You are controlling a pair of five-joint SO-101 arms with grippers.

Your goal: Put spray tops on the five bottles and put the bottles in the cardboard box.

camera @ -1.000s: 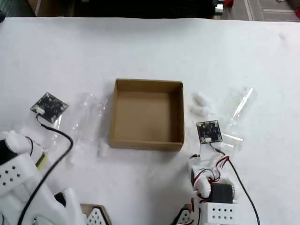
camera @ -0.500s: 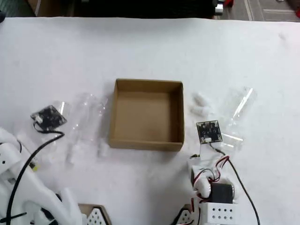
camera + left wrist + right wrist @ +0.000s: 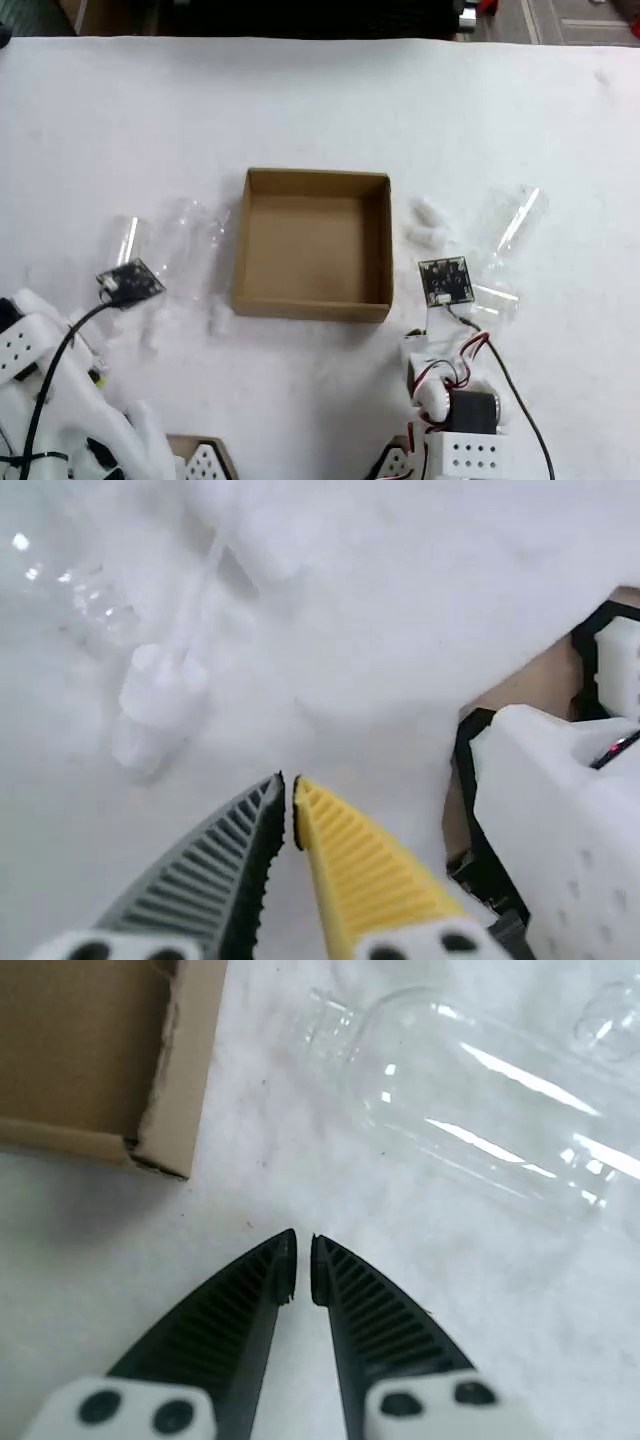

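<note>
1. High view: open box (image 3: 315, 245) sits mid-table (image 3: 320, 100). L arm (image 3: 50, 380) is at the near-left edge. R arm (image 3: 455, 410) is at the near edge, just off the box's near-right corner.
2. Clear bottles (image 3: 185, 250) lie on their sides left of the box, w/ more right of it, all outside the box.
3. White spray tops (image 3: 425, 225) lie btw the box's right wall and the right-hand bottles, uncapped and loose.
4. L wrist view: L gripper (image 3: 288, 790) has its fingers nearly closed w/ nothing btw them, above bare table.
5. A spray top (image 3: 160, 695) lies ahead of the L tips, apart, on the grey finger's side. Its tube runs away from the gripper.
6. R wrist view: R gripper (image 3: 303, 1258) is nearly closed w/ a thin gap and holds nothing.
7. One bottle (image 3: 480, 1110) lies on its side ahead of the R tips, not touching. Its neck points toward the box corner.
</note>
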